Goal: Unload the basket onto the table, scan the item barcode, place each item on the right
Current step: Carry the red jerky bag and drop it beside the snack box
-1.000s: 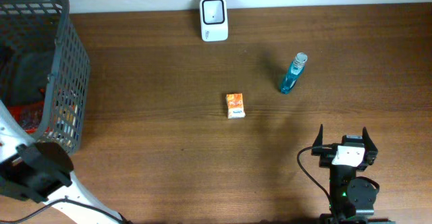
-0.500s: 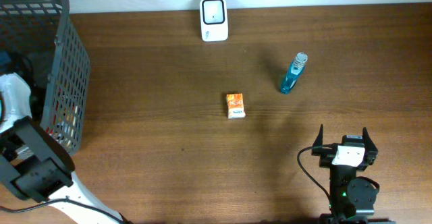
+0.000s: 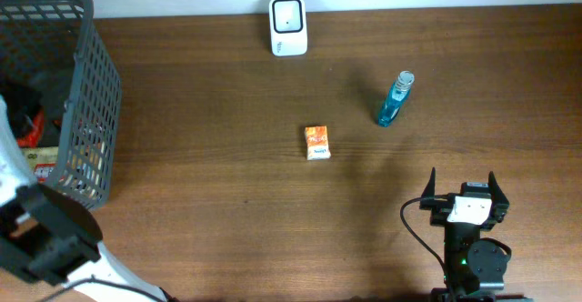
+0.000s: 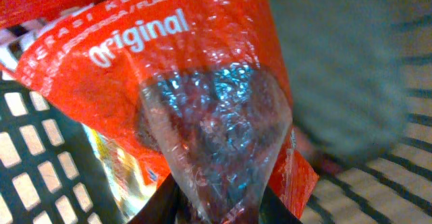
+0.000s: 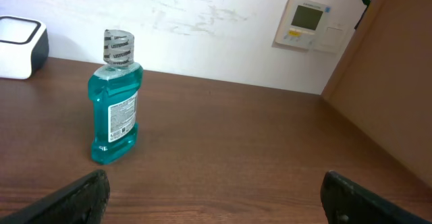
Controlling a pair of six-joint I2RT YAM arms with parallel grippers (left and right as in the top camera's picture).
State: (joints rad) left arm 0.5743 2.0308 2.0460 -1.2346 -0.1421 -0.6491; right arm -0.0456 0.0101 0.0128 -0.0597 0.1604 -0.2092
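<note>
Left gripper [image 4: 212, 209] first: it's found down inside the grey basket [image 3: 91, 84] at the far left of the table [image 3: 209, 202]. Its jaws are drawn in narrow and the film of a red snack bag [image 4: 169, 82] is pinched between them, so the bag can be counted as held, though not lifted clear of the basket. Fwiw the bag is judged light, soft and crinkly, with glossy film that could slip, and whatever is inside could probably be crushed. A hold on the flat end or seam is therefore reckoned safer than a squeeze on the puffy middle. In the left wrist view the long axis is seen running from the upper left down toward the gripper. The printed face is turned to the camera and the word "original" slants up to the right. No barcode can be made out on that side, so it's guessed to be on the back and a turn will likely be needed. Further right, the white scanner [image 3: 288, 25] is set at the back edge. A small orange box [image 3: 316, 143] lies mid-table and a blue mouthwash bottle [image 3: 393, 100] stands upright beyond it. At the front right, the right gripper [image 3: 462, 179] is parked with its jaws spread wide and nothing in them, well apart from everything.
</note>
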